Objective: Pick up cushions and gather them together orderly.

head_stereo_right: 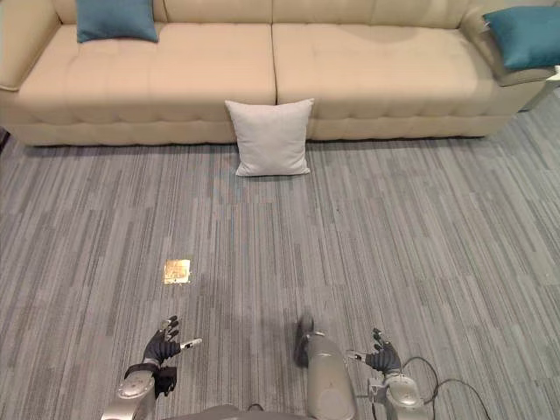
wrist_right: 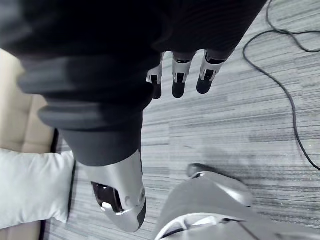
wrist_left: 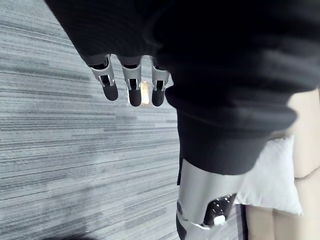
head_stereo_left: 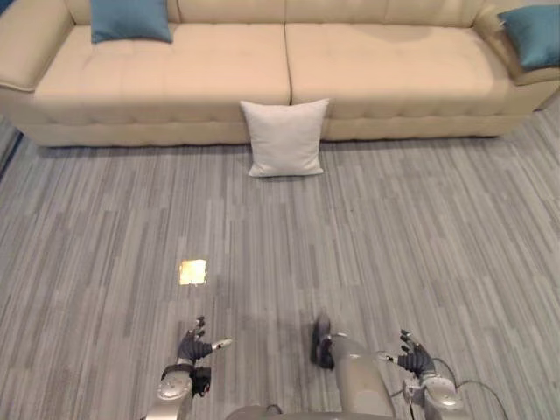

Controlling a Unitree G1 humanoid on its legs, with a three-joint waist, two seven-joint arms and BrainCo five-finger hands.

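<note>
Holding the left hand [head_stereo_left: 197, 343] low at the bottom left of the head view, above the grey striped floor [head_stereo_left: 411, 236], with fingers [wrist_left: 133, 90] straight and loose and nothing between them: open and empty. Holding the right hand [head_stereo_left: 413, 357] the same way at the bottom right, its fingers [wrist_right: 179, 82] straight and relaxed, gripping nothing either. Both well apart from every cushion.

Just above the left hand in the frame, lying flat in the floor, a small shiny yellowish square [head_stereo_left: 192, 272], glimpsed too past the fingertips in the left wrist view.

Farther up, at the centre of the frame, standing upright on the floor and leaning back against the front of the sofa [head_stereo_left: 175, 83], right below the seam between its two seats, a white cushion [head_stereo_left: 284, 138]. Seen as well at the edge of each wrist view, beside the beige sofa base.

Along the whole top of the frame, the long cream sofa itself. At upper left, propped against the backrest on the left seat, a blue cushion [head_stereo_left: 129, 19]. At the upper right corner, resting tilted at the sofa's far end, on or against its arm, a second blue cushion [head_stereo_left: 534, 35]. Spread wide across the frame, none of the three touching another.
</note>
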